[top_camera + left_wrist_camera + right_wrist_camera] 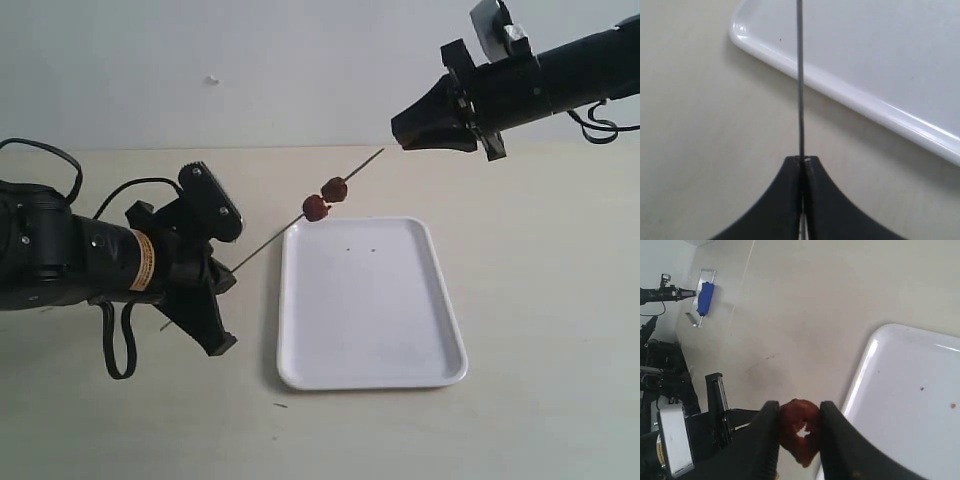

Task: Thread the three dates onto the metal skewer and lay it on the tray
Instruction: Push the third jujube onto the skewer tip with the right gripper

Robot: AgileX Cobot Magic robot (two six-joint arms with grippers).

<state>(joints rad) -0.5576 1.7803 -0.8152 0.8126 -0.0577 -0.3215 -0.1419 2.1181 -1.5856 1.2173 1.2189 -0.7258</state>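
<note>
- worktop [520, 420]: plain beige, carries the tray, both arms reach in over it.
- tray [370, 330]: white, glossy, low rim, flat on the worktop mid-scene. A couple of tiny dark specks on its floor, nothing else on it.
- left hand [802, 161]: black fingers pressed together, pinching the near end of the metal skewer. Sits low over the worktop, just beside the tray's edge on the left arm's side.
- right hand [799, 410]: raised beyond the tray's far side, fingers closed part-way, pinching the third date between them.
- metal skewer [275, 236]: thin silvery rod, off the worktop, slanting up from the left hand toward the right hand. Its free tip ends just short of the right hand's fingertips.
- two dates [324, 198]: dark red-brown, threaded on the skewer about mid-length, touching each other, seen just past the tray's far corner.
- third date [796, 436]: wrinkled, reddish, clamped in the right hand. The skewer tip hasn't entered it yet.
</note>
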